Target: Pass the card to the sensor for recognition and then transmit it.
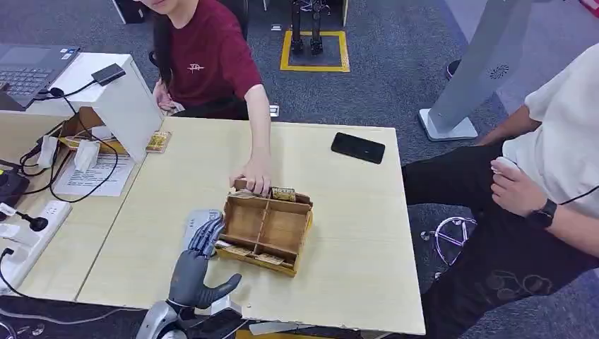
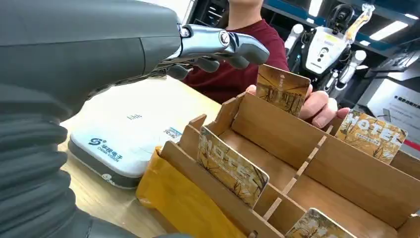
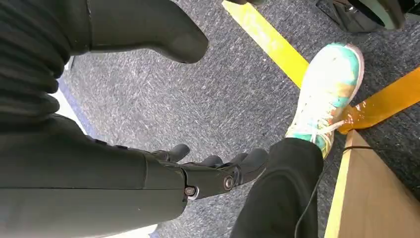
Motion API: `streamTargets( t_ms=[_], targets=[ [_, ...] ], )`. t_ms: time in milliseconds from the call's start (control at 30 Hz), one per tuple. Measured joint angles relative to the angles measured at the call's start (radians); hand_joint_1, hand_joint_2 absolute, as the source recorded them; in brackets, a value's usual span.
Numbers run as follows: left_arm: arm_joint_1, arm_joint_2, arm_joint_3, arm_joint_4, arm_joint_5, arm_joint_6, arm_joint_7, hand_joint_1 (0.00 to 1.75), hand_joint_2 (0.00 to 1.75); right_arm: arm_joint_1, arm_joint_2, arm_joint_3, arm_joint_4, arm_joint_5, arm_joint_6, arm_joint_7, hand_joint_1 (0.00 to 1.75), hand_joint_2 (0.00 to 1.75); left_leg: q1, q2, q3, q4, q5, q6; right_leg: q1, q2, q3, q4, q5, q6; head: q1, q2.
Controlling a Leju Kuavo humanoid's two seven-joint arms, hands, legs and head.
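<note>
Reaching into the wooden tray (image 1: 244, 220), a person's hand (image 1: 253, 174).

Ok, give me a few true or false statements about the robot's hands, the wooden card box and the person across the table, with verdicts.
1. The robot's left hand holds a card. False: it holds nothing, fingers spread over the white sensor pad.
2. The person in the dark red shirt's hand touches the divided wooden card box's far edge. True.
3. A black phone lies on the pale wooden table. True.
4. The robot's right hand rests on the table. False: it hangs above grey carpet.
</note>
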Motion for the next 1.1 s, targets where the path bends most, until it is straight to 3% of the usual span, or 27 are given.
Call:
streamTargets(
  t_ms=[1100],
  targets=[
    [-0.011,-0.017,-0.001,0.001,0.014,0.049,-0.024,0.0,1.75,-0.008,0.009,0.0,-0.006,0.018,0.009,0.014,0.0,1.75,0.0,0.0,0.0,0.0,0.0,0.0,0.0,0.0,0.0,0.0,0.0,0.0,0.0,0.0]
  ],
)
